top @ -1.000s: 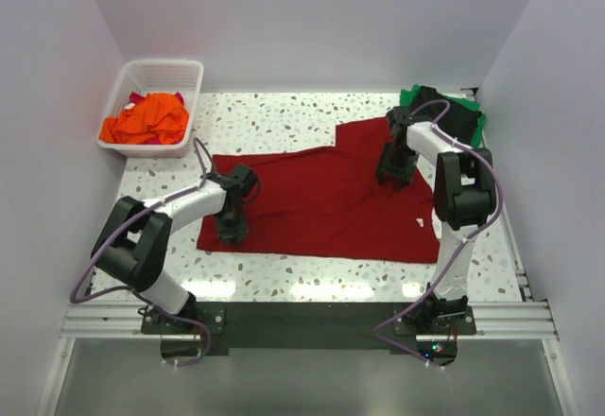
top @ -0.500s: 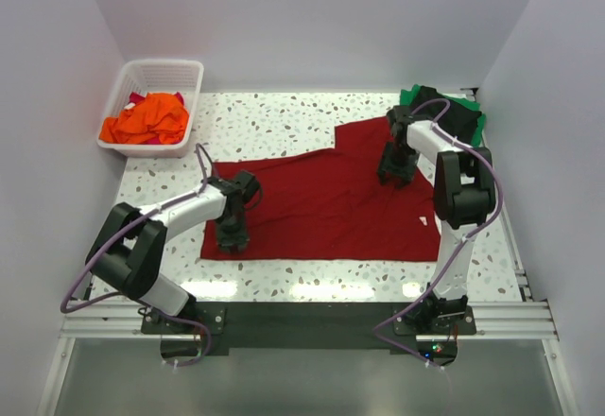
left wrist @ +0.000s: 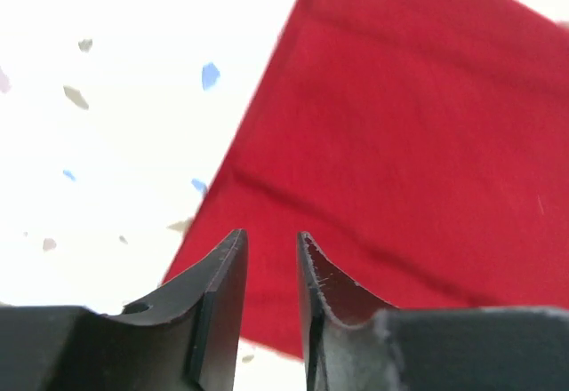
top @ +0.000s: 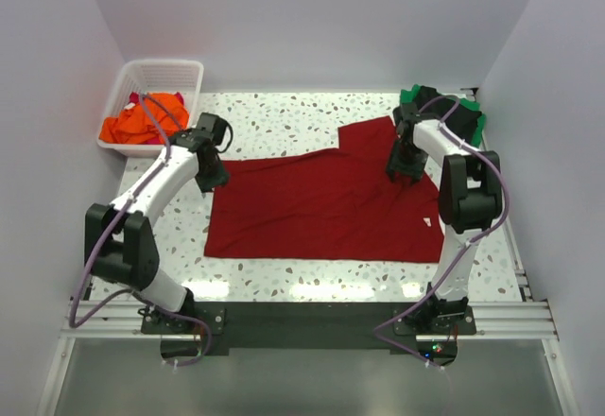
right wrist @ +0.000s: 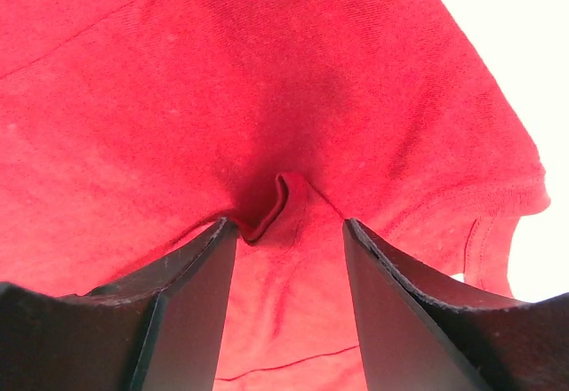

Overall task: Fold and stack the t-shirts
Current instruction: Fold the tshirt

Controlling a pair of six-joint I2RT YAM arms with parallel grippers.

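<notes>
Right end effector (right wrist: 289, 224), jaws parted, straddles a ridge of dark red t-shirt (right wrist: 267, 71); left end effector (left wrist: 271, 238), barely parted, empty.

The whole table (top: 284, 123) is seen from high above its near edge, while the dark red t-shirt (top: 321, 213) (shared by all views) is viewed close-up by both wrist cameras.

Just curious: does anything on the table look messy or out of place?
Only the dark red t-shirt: a small ridge of cloth puckers up between the fingers of the right pincer; otherwise it lies flat.
</notes>
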